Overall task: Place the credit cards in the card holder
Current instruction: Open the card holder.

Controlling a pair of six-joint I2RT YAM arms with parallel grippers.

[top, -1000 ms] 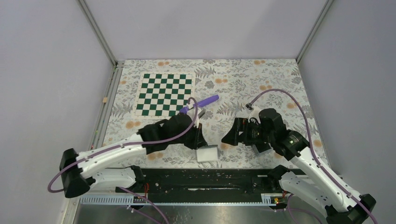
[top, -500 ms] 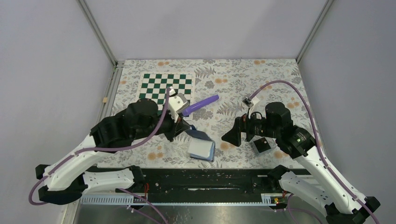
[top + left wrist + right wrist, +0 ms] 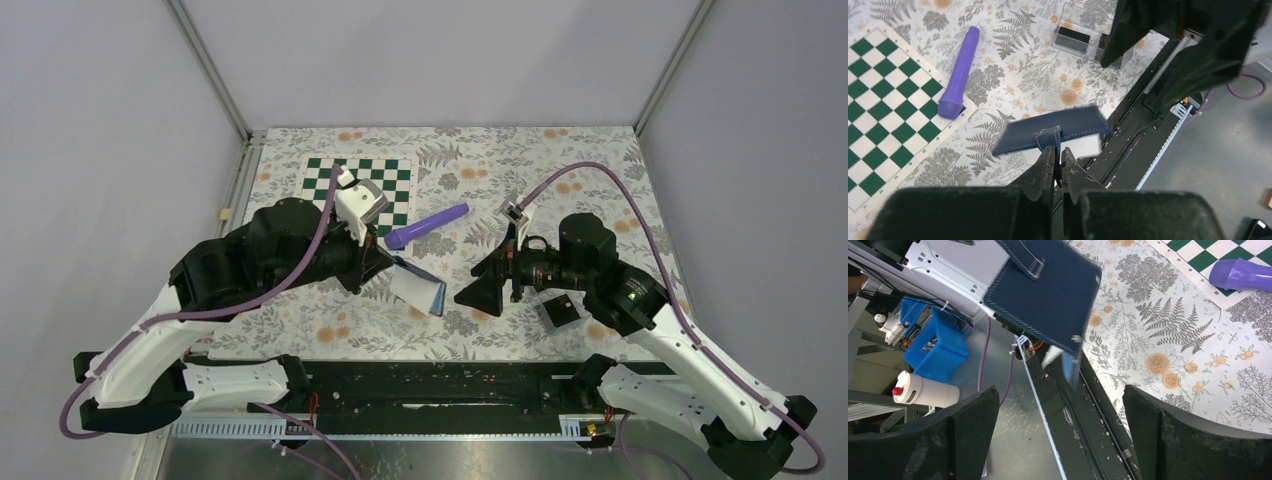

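Hanging above the tabletop (image 3: pixel 600 170), the card holder (image 3: pixel 418 290) is pinched by the left gripper (image 3: pixel 1058 150). The right gripper (image 3: pixel 1058 395) is wide open just beside it. A purple tube (image 3: pixel 428 224) lies behind.

Checker mat (image 3: pixel 385 180) at 11 o'clock on table (image 3: pixel 600 165). Tube (image 3: pixel 428 226) off mat's 4 o'clock corner, one end on it. Card holder (image 3: pixel 418 290) mid-table, L gripper (image 3: pixel 1058 152) at its 9, R gripper (image 3: pixel 478 290) at 3. Tray (image 3: pixel 558 310) at table's 4.
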